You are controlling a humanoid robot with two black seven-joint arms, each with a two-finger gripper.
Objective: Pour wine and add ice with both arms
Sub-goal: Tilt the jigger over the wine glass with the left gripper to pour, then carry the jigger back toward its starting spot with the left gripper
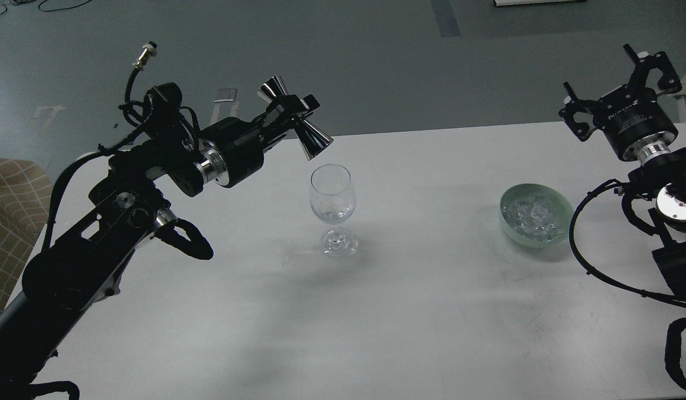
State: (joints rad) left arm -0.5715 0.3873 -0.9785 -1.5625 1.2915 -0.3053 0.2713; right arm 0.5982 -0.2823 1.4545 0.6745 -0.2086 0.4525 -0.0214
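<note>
A clear stemmed wine glass [332, 205] stands upright on the white table [421, 311], near its middle. My left gripper [292, 118] is shut on a silver double-cone jigger [298, 125], tilted with its larger mouth pointing down and right, just above and left of the glass rim. A pale green bowl [535, 215] to the right holds several clear chunks of ice [532, 216]. My right gripper [618, 83] is open and empty, raised above the table's far right edge, behind and right of the bowl.
A chequered brown seat [9, 211] stands off the table's left edge. My right arm's black cable [576, 244] loops beside the bowl. Grey floor lies beyond the far edge.
</note>
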